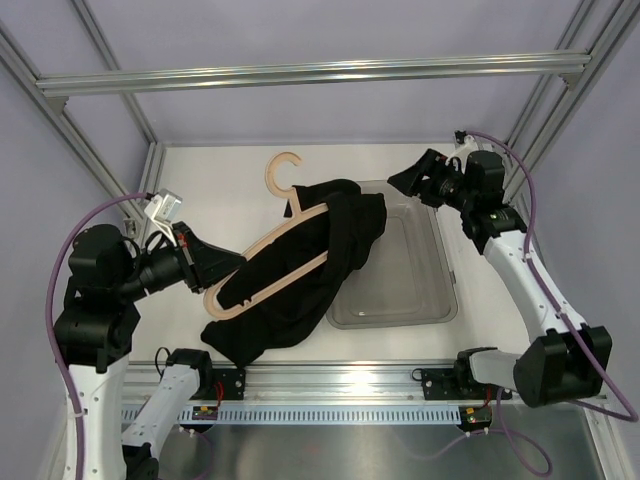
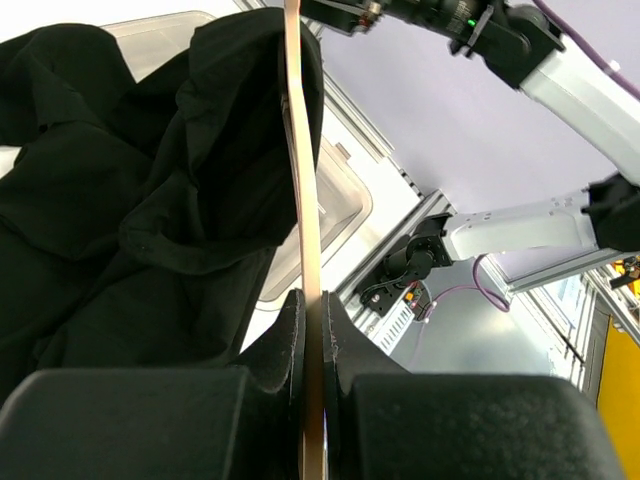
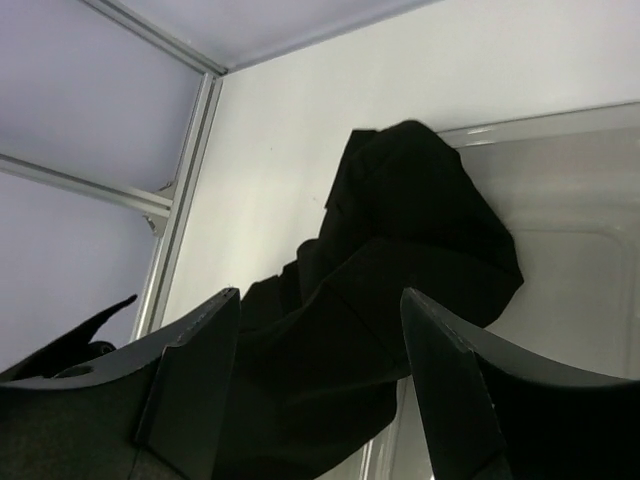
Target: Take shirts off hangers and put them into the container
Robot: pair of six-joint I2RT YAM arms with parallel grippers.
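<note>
Your left claw (image 2: 314,330) is clenched on the upper bar of the wooden hanger (image 1: 262,255). The black shirt (image 1: 300,280) drapes off it, from the counter's near-left area onto the clear bin's (image 1: 420,270) left rim. Your right claw (image 1: 400,182) hangs released over the bin's far end.

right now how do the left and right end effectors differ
The left end effector is shut on the hanger, low near the table's left side; the right end effector is open and holds nothing, raised by the bin's far corner. The left touches the hanger; the right is apart from it. Both are black, with two fingers.
</note>
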